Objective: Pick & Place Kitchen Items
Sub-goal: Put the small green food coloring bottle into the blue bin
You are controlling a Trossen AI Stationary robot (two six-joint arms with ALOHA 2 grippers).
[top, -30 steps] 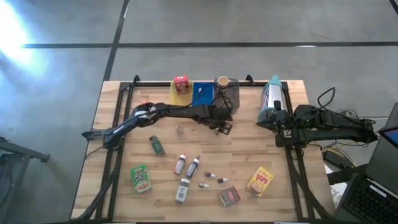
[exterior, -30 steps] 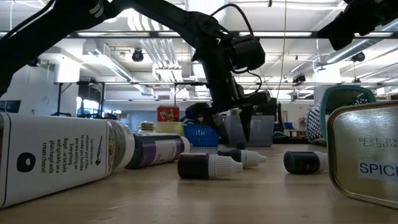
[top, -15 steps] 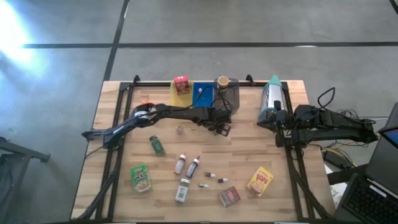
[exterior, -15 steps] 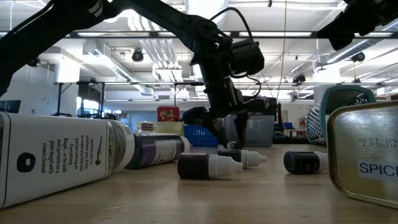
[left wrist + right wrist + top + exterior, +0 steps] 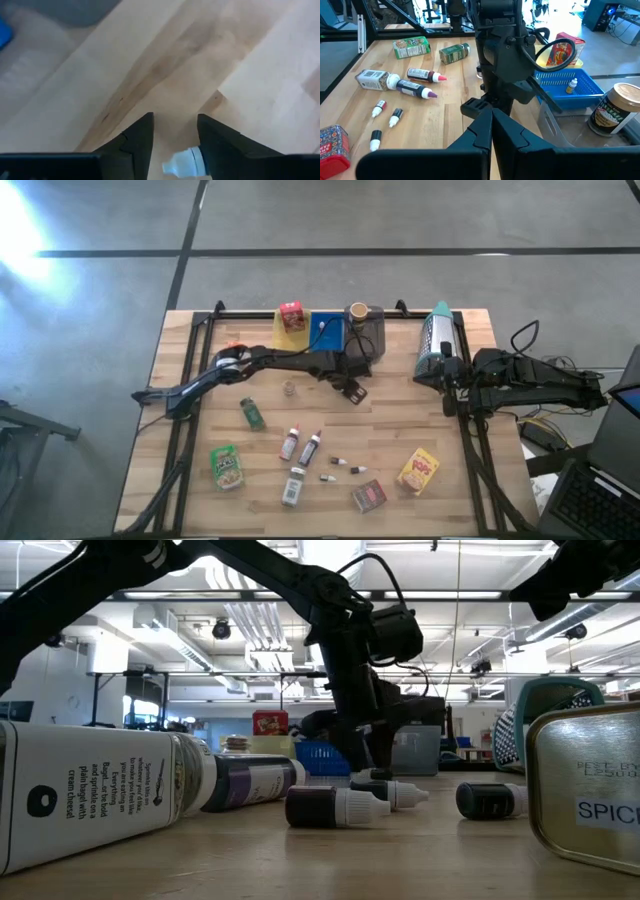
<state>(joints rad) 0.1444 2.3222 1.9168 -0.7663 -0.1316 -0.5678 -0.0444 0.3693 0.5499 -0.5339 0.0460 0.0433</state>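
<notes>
So the left hand (image 5: 352, 390) is out over the middle of the bench (image 5: 200, 480), just in front of the grey tray (image 5: 375, 335). Its wrist view shows a small white-capped vial (image 5: 185, 162) sitting between its fingers (image 5: 140, 142), which are still closing in around it, so it's not gripping that vial yet.

The right hand (image 5: 491, 122) is parked at the right edge of the bench, fingers pressed together, holding nothing.

Rest of the items are scattered around. A red box (image 5: 292, 316) stands in the yellow tray (image 5: 283, 332), a dropper bottle (image 5: 573, 85) lies in the blue tray (image 5: 326, 330), and a brown-lidded jar (image 5: 357, 312) sits in the grey one. On the front half of the bench: a green jar (image 5: 252, 414), two slim bottles (image 5: 300, 446), a green pouch (image 5: 227, 466), a white-labelled bottle (image 5: 292, 486), three tiny vials (image 5: 342, 468), a red tin (image 5: 369, 496) and a yellow pouch (image 5: 419, 471).
</notes>
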